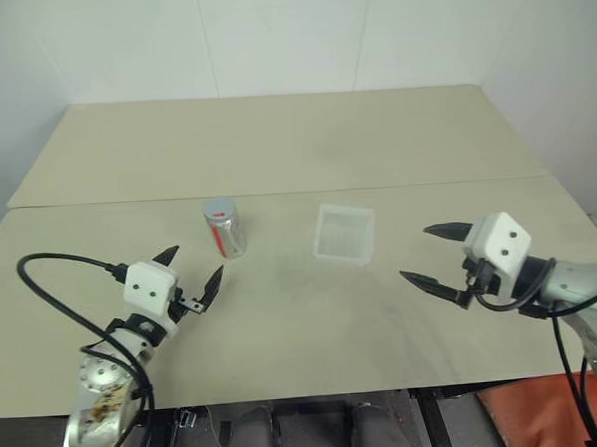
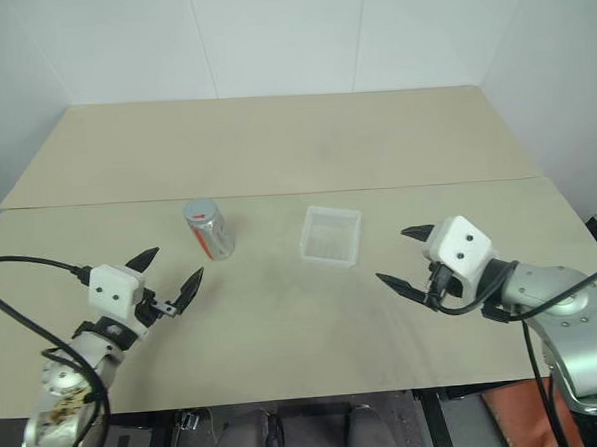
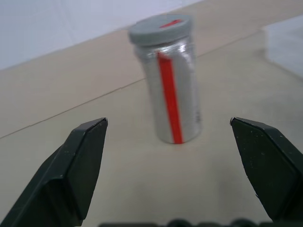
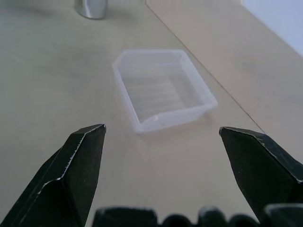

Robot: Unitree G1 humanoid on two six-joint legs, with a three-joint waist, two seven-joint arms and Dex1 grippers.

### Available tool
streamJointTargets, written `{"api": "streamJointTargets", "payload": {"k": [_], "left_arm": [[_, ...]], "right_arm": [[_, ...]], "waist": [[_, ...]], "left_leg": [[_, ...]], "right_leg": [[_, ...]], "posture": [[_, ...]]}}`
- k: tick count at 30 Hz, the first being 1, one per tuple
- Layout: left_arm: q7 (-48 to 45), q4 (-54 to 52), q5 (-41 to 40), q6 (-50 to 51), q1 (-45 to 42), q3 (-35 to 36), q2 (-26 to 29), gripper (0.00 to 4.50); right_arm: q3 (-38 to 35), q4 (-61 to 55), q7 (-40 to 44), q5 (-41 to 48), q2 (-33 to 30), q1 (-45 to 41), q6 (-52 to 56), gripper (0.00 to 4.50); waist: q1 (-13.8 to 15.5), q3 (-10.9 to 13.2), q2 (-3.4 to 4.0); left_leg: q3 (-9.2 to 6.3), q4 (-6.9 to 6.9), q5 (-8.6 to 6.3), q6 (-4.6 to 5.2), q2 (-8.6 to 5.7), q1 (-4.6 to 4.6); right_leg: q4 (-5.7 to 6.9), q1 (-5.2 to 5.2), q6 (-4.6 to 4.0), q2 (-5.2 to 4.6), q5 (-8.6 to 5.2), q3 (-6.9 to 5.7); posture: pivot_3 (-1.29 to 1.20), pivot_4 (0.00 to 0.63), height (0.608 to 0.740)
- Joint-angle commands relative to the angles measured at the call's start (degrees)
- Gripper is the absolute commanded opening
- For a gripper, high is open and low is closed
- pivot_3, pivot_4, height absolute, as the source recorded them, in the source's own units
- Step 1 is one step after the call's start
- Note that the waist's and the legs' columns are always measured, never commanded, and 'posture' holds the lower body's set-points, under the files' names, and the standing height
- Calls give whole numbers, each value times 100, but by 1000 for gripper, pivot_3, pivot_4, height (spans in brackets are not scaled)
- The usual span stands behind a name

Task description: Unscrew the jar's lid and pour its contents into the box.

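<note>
I see the beige table (image 1: 274, 145) stretching ahead of me, a seam running across it just beyond the objects. My right gripper (image 1: 435, 253) hovers above the table's right side with its two black fingers spread wide and nothing between them, aimed toward the box (image 1: 344, 232). My left gripper (image 1: 189, 273) hovers on the left, also released and empty, its fingers standing apart on either side of my line to the jar (image 1: 225, 229). The box, a shallow clear plastic tray, sits near the table's middle, well clear of both grippers. The jar stands upright to the left of the box, apart from it, just ahead of my left gripper; a red strip runs down its side. The grey lid (image 3: 161, 29) is on the jar, a small red mark on top. I cannot make out the contents through the wall.
</note>
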Motion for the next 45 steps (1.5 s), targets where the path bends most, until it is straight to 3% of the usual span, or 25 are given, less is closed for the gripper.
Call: {"api": "streamJointTargets", "payload": {"k": [1,9,37,45], "left_arm": [[209,112,219,-310,-89,-80,-85,4500],[550,778,447,-772,-465,-380,-516,4500],[1163,2661,659,-1477,-1975,-677,-1109,4500],[1187,2805,739,-1563,-1996,-728,-1145,2022]], "right_arm": [[106,-152,-188,-57,88,-218,60,4471],[560,-133,-405,-281,324,-420,86,4471],[609,-375,-785,-359,595,-467,330,4471],[627,-377,-820,-394,621,-447,324,4500]], "waist": [[-3,0,0],[-2,-1,0],[-1,-2,-1],[-1,-2,-1]], "left_leg": [[0,0,0,0,0,-2],[0,1,0,1,-2,-2],[-1,3,1,1,-3,-7],[-2,3,1,1,-3,-6]], "right_leg": [[-1,-2,0,-1,0,0],[0,-2,0,-3,1,-2],[0,-4,5,-2,5,-5],[1,-3,5,-3,5,-5]], "posture": [[0,150,740],[0,150,740],[0,150,740],[0,150,740]]}}
